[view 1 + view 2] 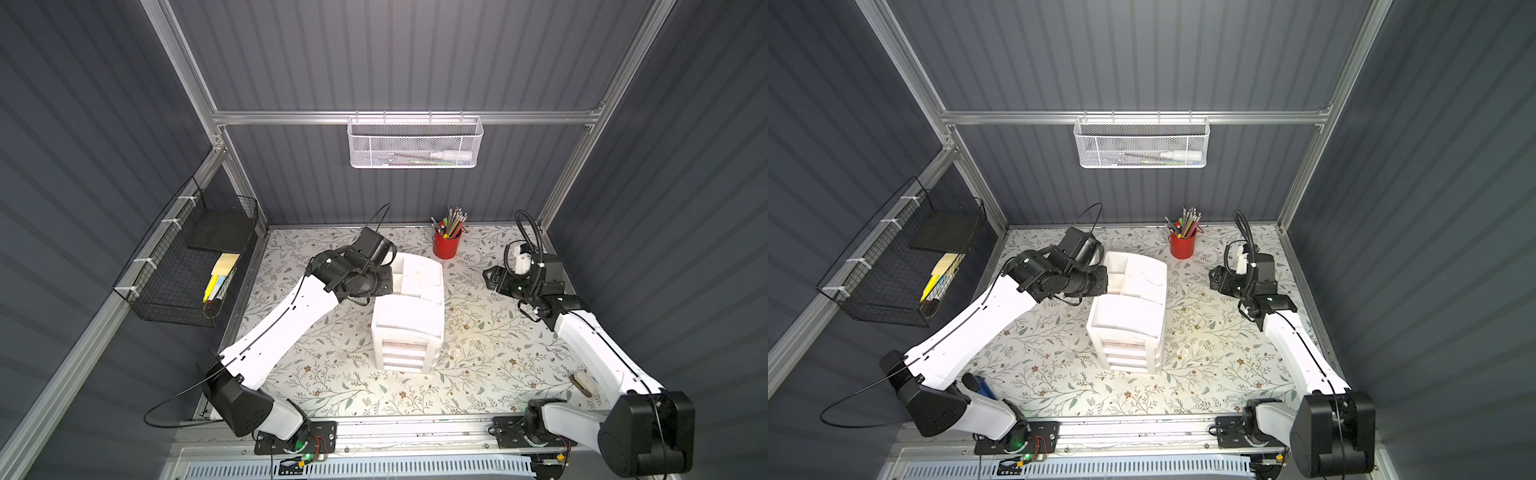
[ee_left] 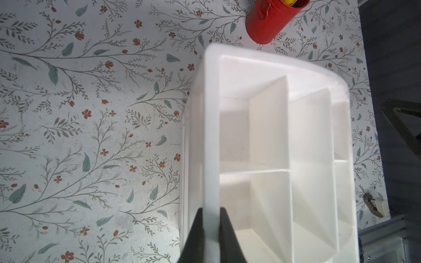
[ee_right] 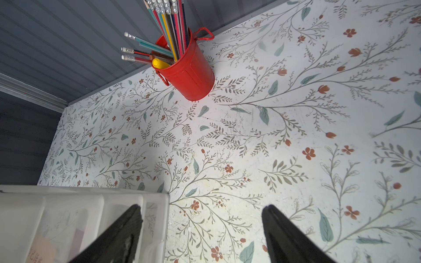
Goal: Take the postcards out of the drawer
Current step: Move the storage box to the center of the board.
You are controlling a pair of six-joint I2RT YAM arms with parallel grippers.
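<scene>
A white plastic drawer unit (image 1: 409,307) (image 1: 1125,311) stands mid-table, with open compartments on top and stacked shut drawers in front. Peach and reddish postcards (image 1: 405,345) show faintly through the top drawer's translucent front. In the right wrist view a pale peach postcard (image 3: 41,250) with red characters shows through the plastic. My left gripper (image 2: 211,210) (image 1: 390,277) is shut on the left rim wall of the unit (image 2: 268,127), one finger on each side. My right gripper (image 3: 202,208) (image 1: 488,278) hangs open just right of the unit (image 3: 68,205), holding nothing.
A red cup of pencils (image 1: 446,245) (image 3: 191,72) stands behind the unit. A white mesh basket (image 1: 415,143) hangs on the back wall. A black wire basket (image 1: 195,262) with yellow pads hangs on the left wall. A small beige object (image 1: 584,384) lies at the right.
</scene>
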